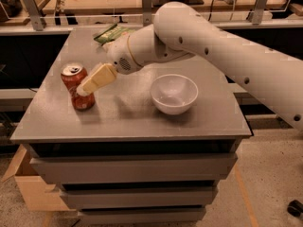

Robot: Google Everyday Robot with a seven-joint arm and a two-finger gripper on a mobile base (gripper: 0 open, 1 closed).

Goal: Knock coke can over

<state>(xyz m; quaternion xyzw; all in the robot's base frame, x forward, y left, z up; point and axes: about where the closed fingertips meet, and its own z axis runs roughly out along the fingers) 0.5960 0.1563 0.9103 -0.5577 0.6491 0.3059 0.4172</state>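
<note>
Cream plastic of the gripper [84, 89], low over the left part of the table [142, 122], tip in front of the can [70, 81], overlapping its middle in view, touching or as good as touching. Impossible to tell how far open; nothing seen clamped in it. Behind it, the white arm [213, 46], reaching in from the right across the back half of the table. Contact there, or on the verge of it, but no knock-over yet: can upright on its base near the left edge, silver top and pull tab facing up, perhaps leaning a touch to the left, too slight to swear to. Left to do, by judgement: a firm sideways shove leftward until flat on its side. Red aluminium, white script down the wall, lower part plainly visible below the gripper. Some room to fall on the left, though not much before the edge, so a likely risk of rolling off. Further out: white bowl [173, 93] well apart to the right, green bag [111, 32] at the back.
</note>
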